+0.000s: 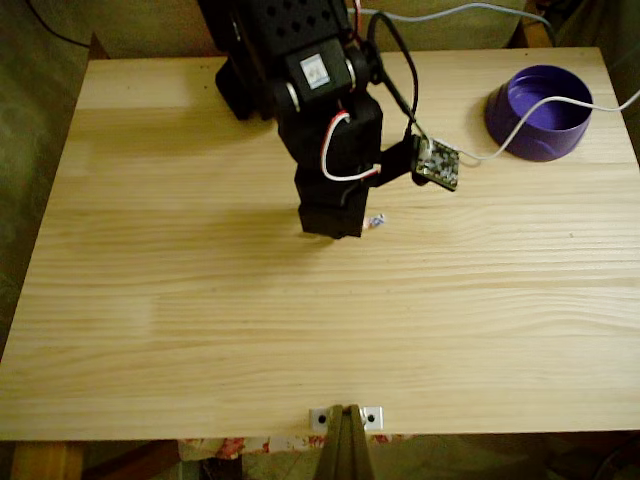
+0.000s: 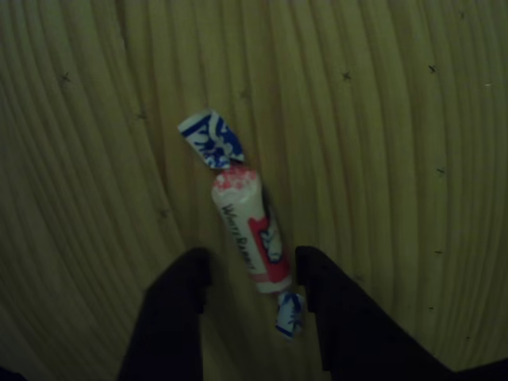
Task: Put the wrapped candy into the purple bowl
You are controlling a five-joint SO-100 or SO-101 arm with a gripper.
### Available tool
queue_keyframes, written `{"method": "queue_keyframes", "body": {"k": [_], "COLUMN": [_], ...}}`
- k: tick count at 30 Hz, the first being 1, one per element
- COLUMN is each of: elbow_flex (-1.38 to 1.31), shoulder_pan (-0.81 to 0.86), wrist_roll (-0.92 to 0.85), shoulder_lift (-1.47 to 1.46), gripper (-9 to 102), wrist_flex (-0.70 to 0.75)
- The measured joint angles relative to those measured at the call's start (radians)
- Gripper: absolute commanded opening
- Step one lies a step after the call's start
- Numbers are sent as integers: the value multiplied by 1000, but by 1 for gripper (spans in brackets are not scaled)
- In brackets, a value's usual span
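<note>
In the other view the wrapped candy (image 2: 246,222) lies on the wood, a white and red sweet with blue-and-white twisted ends, tilted a little to the left. My gripper (image 2: 254,260) is open, its two black fingers standing either side of the candy's lower half with a small gap on each side. In the fixed view the gripper (image 1: 345,228) points down at the table's middle, and one twisted end of the candy (image 1: 376,221) pokes out at its right. The purple bowl (image 1: 540,112) stands at the far right corner, well away from the gripper.
A white cable (image 1: 520,125) runs across the bowl's rim to a small circuit board (image 1: 437,163) on the arm's right side. A metal bracket (image 1: 345,415) is fixed at the table's front edge. Bare wood (image 1: 200,300) stretches to the left and front.
</note>
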Motion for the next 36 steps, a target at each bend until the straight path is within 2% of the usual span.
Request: {"method": "queue_keyframes", "body": {"k": [6,11,22,30,36], "elbow_flex": [23,28,46,-18,-224], "shoulder_pan": [-5,-3,-2,35,-26], "wrist_roll": [8,23,78,288,522], "shoulder_lift": [11,11,25,133,242], "gripper": [15,1,-2,-2,-1], "wrist_flex": [-32,-61,-71,57,212]}}
